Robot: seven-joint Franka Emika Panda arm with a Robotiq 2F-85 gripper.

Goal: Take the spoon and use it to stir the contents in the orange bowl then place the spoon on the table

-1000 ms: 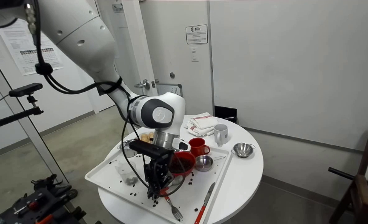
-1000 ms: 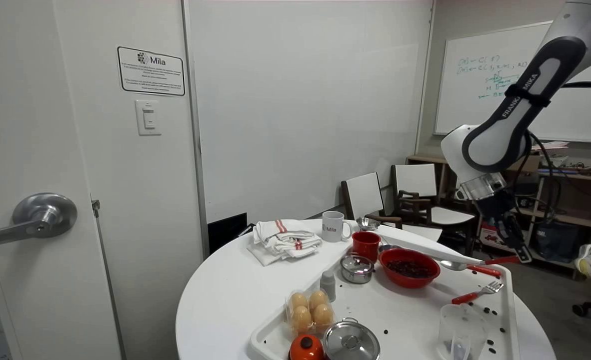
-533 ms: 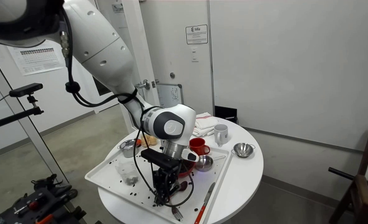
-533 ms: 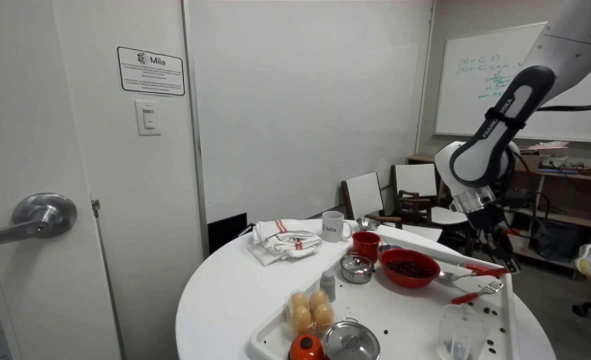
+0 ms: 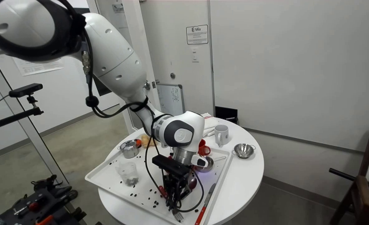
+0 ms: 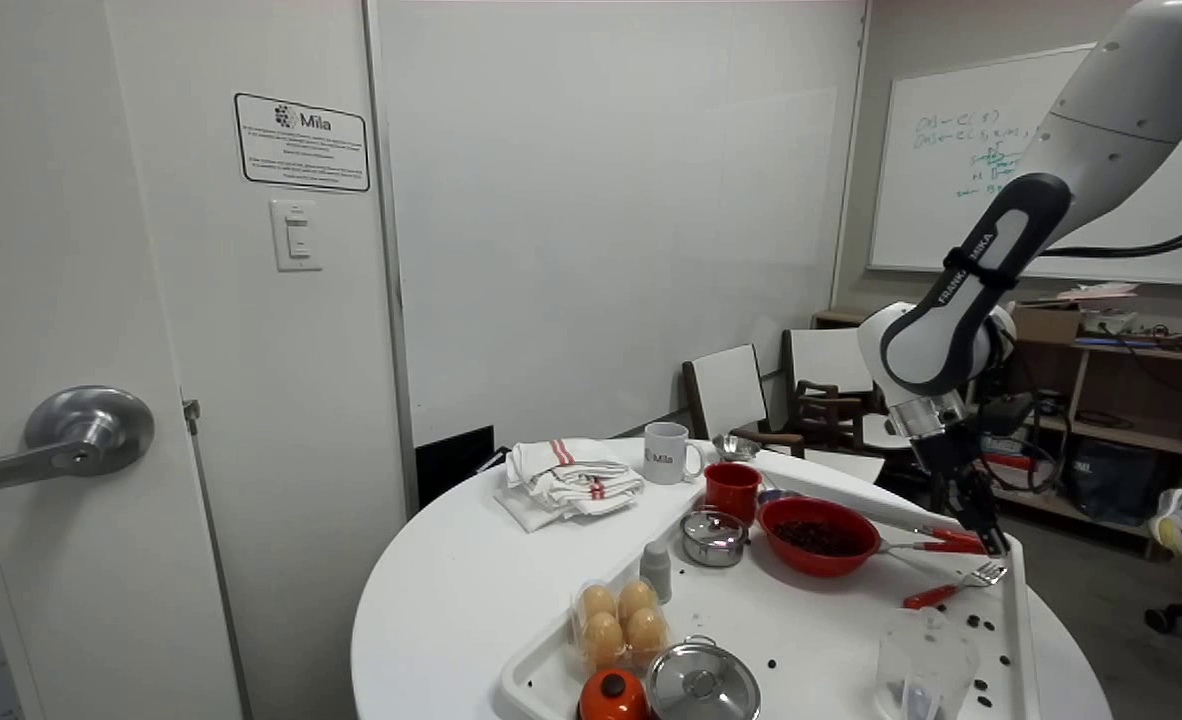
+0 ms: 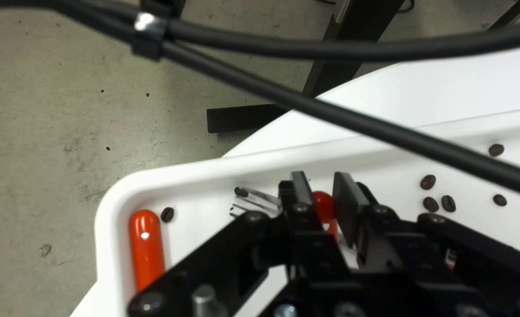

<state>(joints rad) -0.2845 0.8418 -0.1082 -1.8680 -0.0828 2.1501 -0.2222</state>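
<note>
- The counter [image 6: 456, 600], round and white, spreads across the lower centre of an exterior view.
- A lone arm [image 5: 119, 65] leans in from the upper left of an exterior view, bends at the wrist [image 5: 184, 129] and hangs its end low at lower centre.
- A white tray [image 6: 821, 640] rests on the counter at the lower right of an exterior view.
- The tool [image 7: 323, 198], just right of centre in the wrist view, pinches the spoon [image 7: 325, 210] by the end of its red handle; in an exterior view its fingertips [image 6: 991, 540] slant down toward the lower right.
- The bowl [image 6: 816, 564], dark contents [image 6: 816, 538] inside, lies left of the tool in an exterior view, near but apart; the coming move likely turns on that line.
- The spoon's long axis runs left from the tool toward the bowl's right rim, its handle [image 6: 951, 548] roughly level in an exterior view; its head [image 5: 192, 183] shows just right of the tool in an exterior view. Contact with bowl or tray cannot be told, nor whether the stir is done: stirring would call for bringing the head over the rim, placing for lowering it.
- The fork [image 6: 936, 595], on the tray, lies just below the tool in an exterior view, a likely snag if the spoon comes down here.
</note>
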